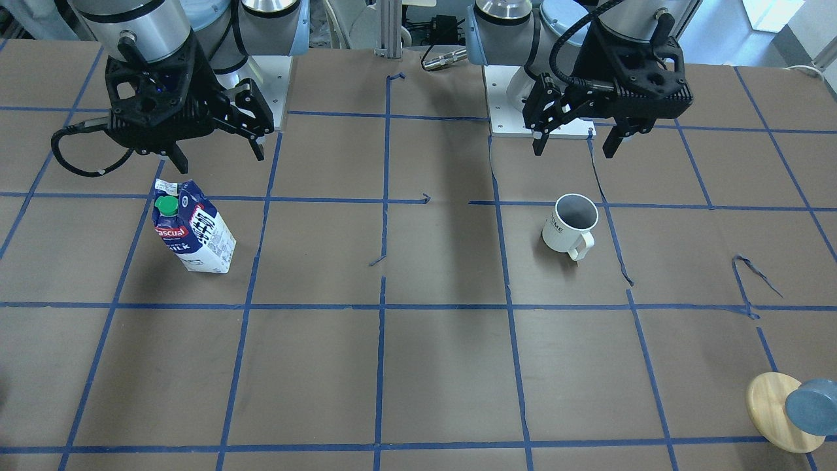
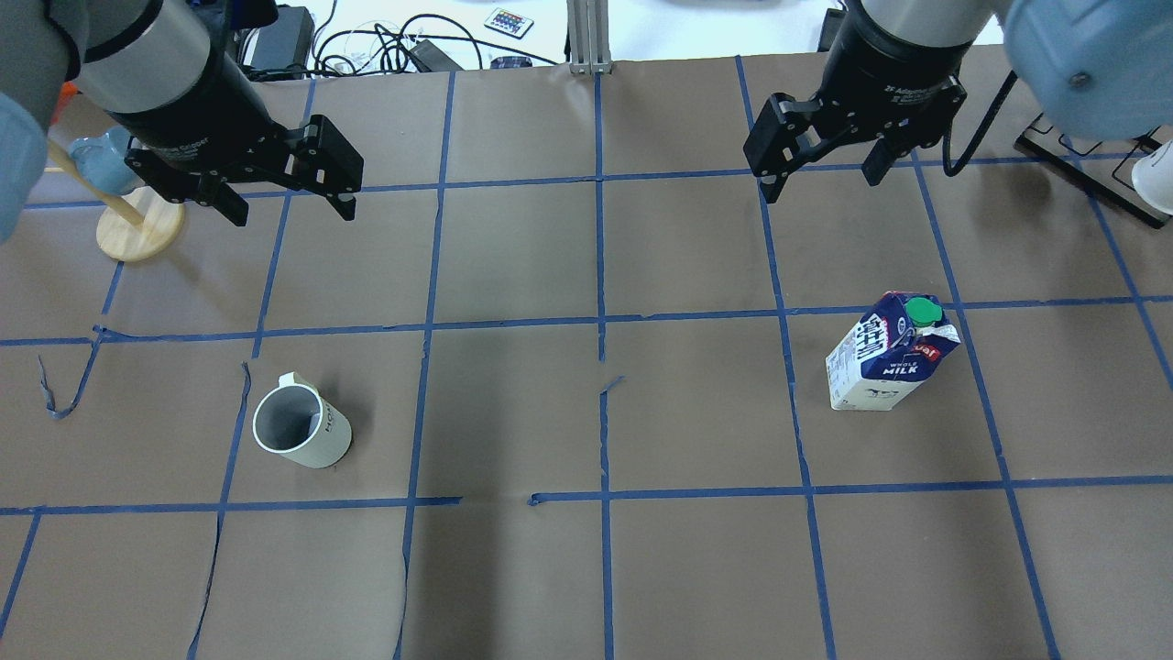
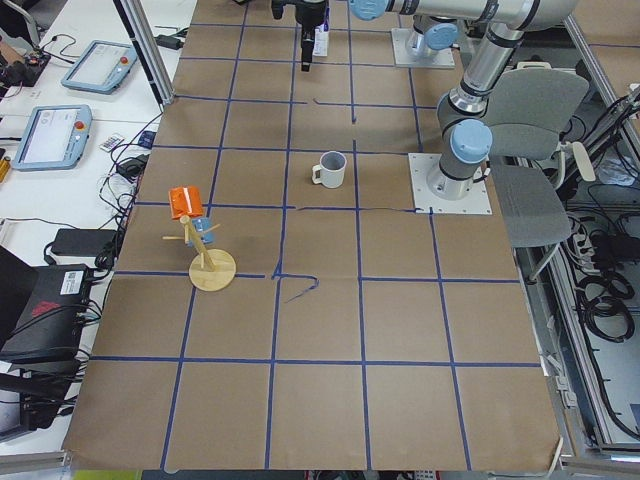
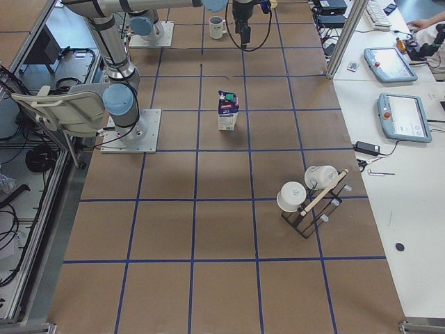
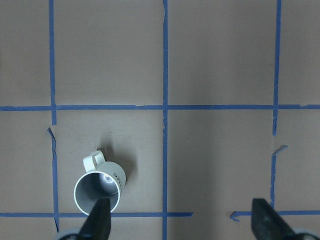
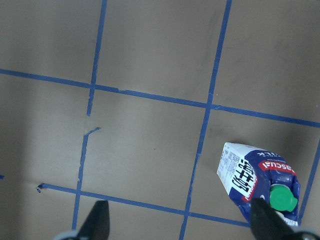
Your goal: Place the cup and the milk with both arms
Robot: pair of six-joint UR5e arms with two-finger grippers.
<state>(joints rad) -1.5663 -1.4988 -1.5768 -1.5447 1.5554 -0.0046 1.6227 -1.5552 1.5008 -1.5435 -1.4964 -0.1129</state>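
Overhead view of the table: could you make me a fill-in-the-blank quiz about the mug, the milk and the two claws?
The cup stands upright, and its inside is dark ____.
The milk carton has a screw cap coloured ____.
The left claw hovers with its jaws ____.
The right claw is holding ____.
Missing words: grey; green; open; nothing.

Milk point(image 4: 227, 111) upright on brown table point(image 4: 208, 229), cup point(image 4: 217, 27) far beyond it, rack point(image 4: 321, 193) of white mugs nearer
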